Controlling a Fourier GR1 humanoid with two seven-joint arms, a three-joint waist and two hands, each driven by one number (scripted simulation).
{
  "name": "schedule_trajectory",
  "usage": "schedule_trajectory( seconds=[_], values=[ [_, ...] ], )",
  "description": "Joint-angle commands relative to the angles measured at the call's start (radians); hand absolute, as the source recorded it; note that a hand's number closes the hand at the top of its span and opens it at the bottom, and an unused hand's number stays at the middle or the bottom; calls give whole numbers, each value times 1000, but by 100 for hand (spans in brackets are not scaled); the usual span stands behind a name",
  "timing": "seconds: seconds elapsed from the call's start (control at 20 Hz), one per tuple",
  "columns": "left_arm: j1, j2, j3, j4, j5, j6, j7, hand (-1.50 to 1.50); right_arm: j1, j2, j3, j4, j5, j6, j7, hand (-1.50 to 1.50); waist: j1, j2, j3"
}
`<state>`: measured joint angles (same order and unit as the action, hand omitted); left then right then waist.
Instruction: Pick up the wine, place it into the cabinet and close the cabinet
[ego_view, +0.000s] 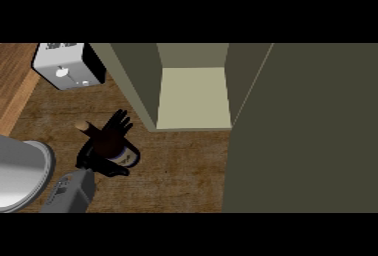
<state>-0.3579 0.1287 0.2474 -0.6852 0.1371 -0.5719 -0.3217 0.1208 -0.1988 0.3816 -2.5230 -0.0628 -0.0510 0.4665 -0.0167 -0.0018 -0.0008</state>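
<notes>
The wine bottle (111, 145) is dark with a pale label and a cork-coloured top, and stands on the brown counter left of centre. My left hand (94, 159) is at its base, palm against the bottle. The fingers (119, 121) stick up straight and spread behind the bottle, not curled round it, and part of the hand shows below the label. The cabinet (193, 97) stands open just up and right of the bottle, its pale inside bare. Its door (303, 130) is swung out and fills the right side. My right hand does not show.
A white and black toaster (68, 65) sits at the back left. A grey metal rounded basin (22, 175) lies at the left edge beside my forearm (70, 192). A lighter wooden strip (13, 85) runs along the far left.
</notes>
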Motion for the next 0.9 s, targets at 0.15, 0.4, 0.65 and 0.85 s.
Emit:
schedule_trajectory(
  seconds=[0.15,0.4,0.65,0.85],
  values=[
    [-1,-44,-31,38,-36,23,-89,150,93,-48,-73,-234,-105,28,55,-150,-4,1,1],
    [0,-62,-60,8,-62,63,-88,150,58,-37,-59,-254,-105,14,105,-150,0,0,0],
    [-24,-66,-25,-35,-58,177,-121,150,44,-5,-4,-235,-53,-10,103,-150,-2,-1,0],
    [198,-77,67,-120,10,230,-282,150,41,2,-16,-133,-15,-6,23,-150,30,-11,1]
  ],
)
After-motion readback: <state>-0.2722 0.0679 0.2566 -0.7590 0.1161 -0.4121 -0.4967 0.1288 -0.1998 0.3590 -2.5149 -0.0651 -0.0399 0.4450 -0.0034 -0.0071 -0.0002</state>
